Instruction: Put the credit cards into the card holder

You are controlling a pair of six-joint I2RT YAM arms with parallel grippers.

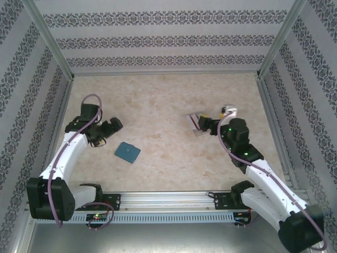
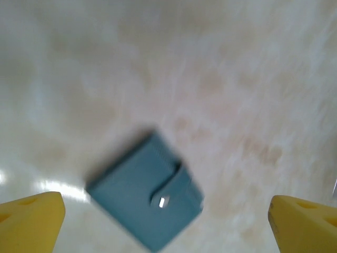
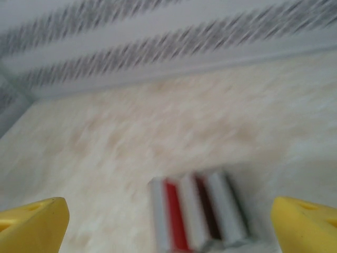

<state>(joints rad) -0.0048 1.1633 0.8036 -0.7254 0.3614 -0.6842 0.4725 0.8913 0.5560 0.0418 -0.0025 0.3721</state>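
Teal wallet (image 1: 127,152) folded shut, snap tab (image 2: 162,201) across its front, flat on the pale marbled table (image 1: 168,100), left of centre and towards the near edge. Left gripper (image 1: 112,125) just left of it and a little farther back, not touching it. Yellow fingertips (image 2: 31,221) spread wide at either edge of the left wrist view, the wallet on the table below the gap, nothing held.

Right of centre, a grey ribbed block (image 1: 198,124) with cards on edge in its slots: a red card (image 3: 174,224) and a dark card (image 3: 208,211), both blurred in the right wrist view. Right gripper (image 3: 168,226) just right of the block and aimed at it, fingers wide apart and empty. No contact with the block.

Wallet and cards well apart, on opposite halves of the table. Patterned walls (image 1: 158,42) on three sides.
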